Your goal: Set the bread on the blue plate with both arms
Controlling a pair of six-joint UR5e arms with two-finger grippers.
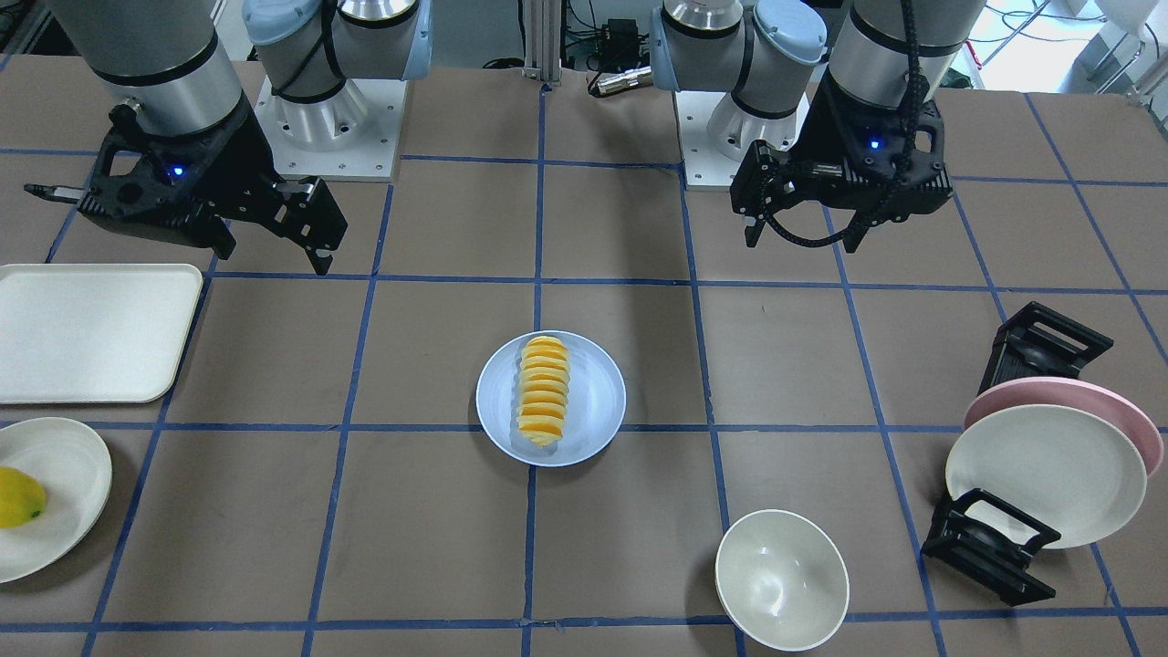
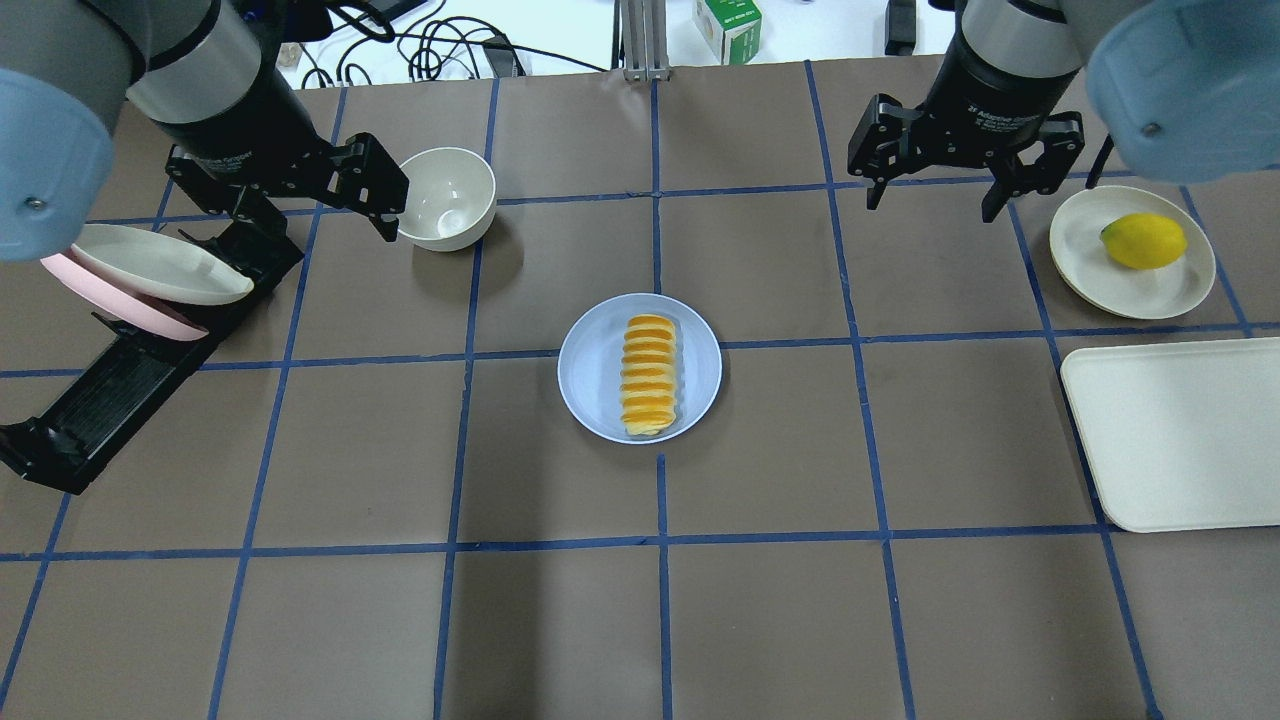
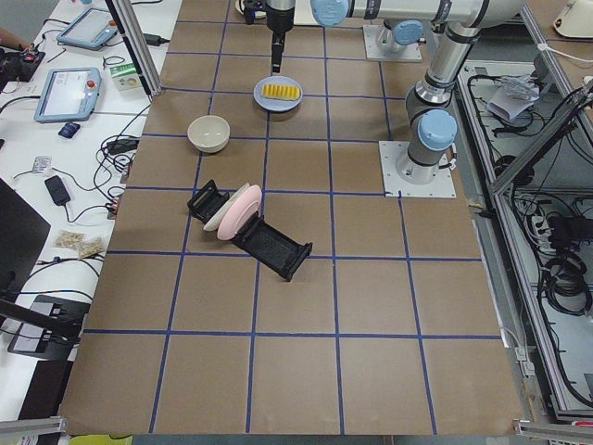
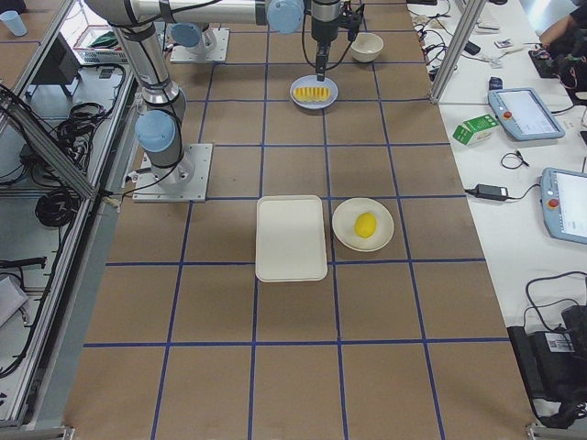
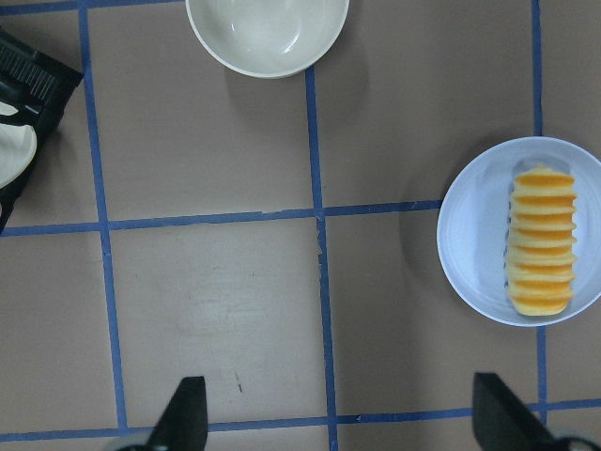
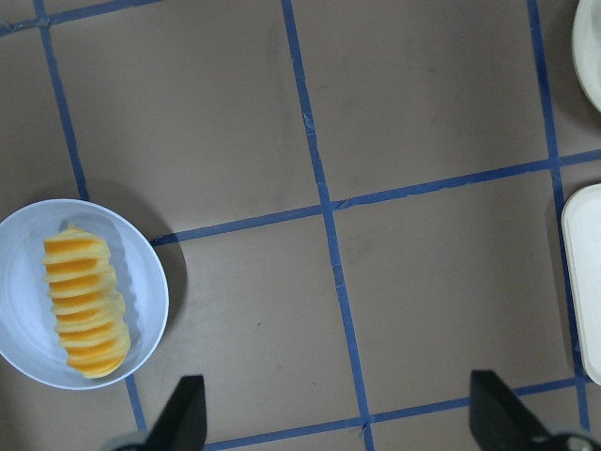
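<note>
The bread (image 1: pixel 543 391), a ridged yellow-orange loaf, lies lengthwise on the blue plate (image 1: pixel 598 392) at the table's middle. It also shows in the overhead view (image 2: pixel 648 375) on the plate (image 2: pixel 590 365). My left gripper (image 2: pixel 315 215) is open and empty, raised well to the plate's far left, beside the white bowl. My right gripper (image 2: pixel 930 205) is open and empty, raised to the plate's far right. The left wrist view shows the bread (image 5: pixel 542 241) at its right; the right wrist view shows the bread (image 6: pixel 84 303) at its lower left. Neither gripper touches bread or plate.
A white bowl (image 2: pixel 447 197) stands by the left gripper. A black rack (image 2: pixel 120 390) holds a pink and a cream plate (image 2: pixel 150 265) at the left. A cream tray (image 2: pixel 1180 430) and a lemon (image 2: pixel 1143 241) on a cream plate lie at the right.
</note>
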